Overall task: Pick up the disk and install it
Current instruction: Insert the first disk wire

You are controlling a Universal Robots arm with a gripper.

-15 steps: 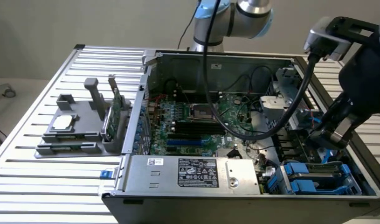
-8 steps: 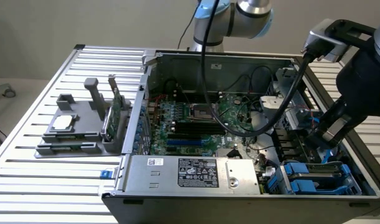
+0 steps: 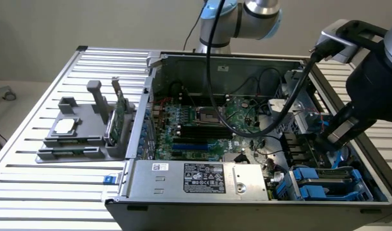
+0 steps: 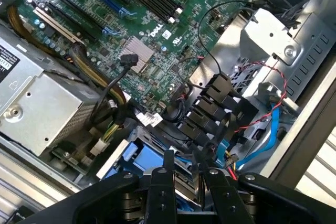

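On the exterior view I have one open computer case lying on the slatted metal table. Inside it I count one motherboard, one silver power supply with a single black label along the near wall, and a drive bay in the near corner on the exterior view's right. That bay has blue plastic at its sides. The gripper hangs inside the case just above the bay, with one thick black cable looping from the arm across the board. I cannot tell from here whether the claw is spread or pinching anything.

Well apart from the case, on the exterior view's left, one grey holder stands on the table. It carries four things: one square silver chip lying flat in its pocket, two green memory sticks in the front slots, and the disk standing upright on edge in a slot.

On the wrist view the gripper points down into the same corner. Blue plastic of the bay sits just beyond its tip, beside the power supply's bare metal side. Near it I make out a row of black fan housings, one blue cable and a thin red wire along the case's metal wall. This view shows the claw part open, with nothing between its fingers.
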